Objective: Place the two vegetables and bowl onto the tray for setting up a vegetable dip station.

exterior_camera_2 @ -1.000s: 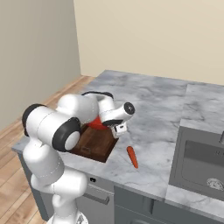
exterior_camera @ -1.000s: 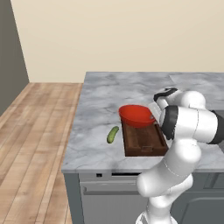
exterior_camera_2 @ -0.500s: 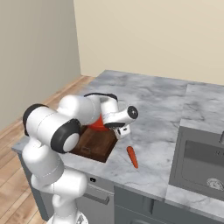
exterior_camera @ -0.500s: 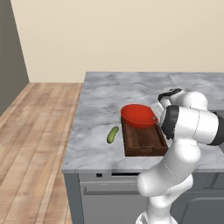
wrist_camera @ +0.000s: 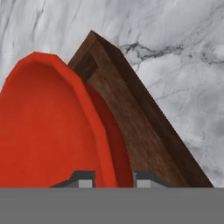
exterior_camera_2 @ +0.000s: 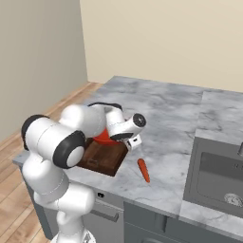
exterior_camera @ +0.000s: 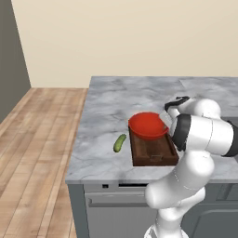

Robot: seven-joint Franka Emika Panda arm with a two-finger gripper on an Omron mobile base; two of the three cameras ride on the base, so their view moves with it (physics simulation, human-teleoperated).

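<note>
The glossy red bowl (exterior_camera: pixel 148 125) rests over the far end of the dark brown wooden tray (exterior_camera: pixel 155 151), tilted a little. My gripper (wrist_camera: pixel 114 178) is shut on the bowl's right rim, which runs between the two fingertips in the hand view. From the right base view the gripper (exterior_camera_2: pixel 133 142) sits at the tray's (exterior_camera_2: pixel 104 159) far right corner, with the bowl (exterior_camera_2: pixel 102 138) partly hidden behind my arm. The green cucumber (exterior_camera: pixel 120 142) lies on the counter left of the tray. To the tray's right, the orange-red carrot (exterior_camera_2: pixel 143 170) lies on the counter.
A steel sink (exterior_camera_2: pixel 218 175) is sunk into the grey marble counter (exterior_camera: pixel 107 102) at the right. The counter's front edge runs just below the tray, and its left edge drops to a wooden floor (exterior_camera: pixel 32 153).
The bowl and gripper have shifted slightly right and down, settling over the tray's far end. The cucumber and carrot have stayed put.
</note>
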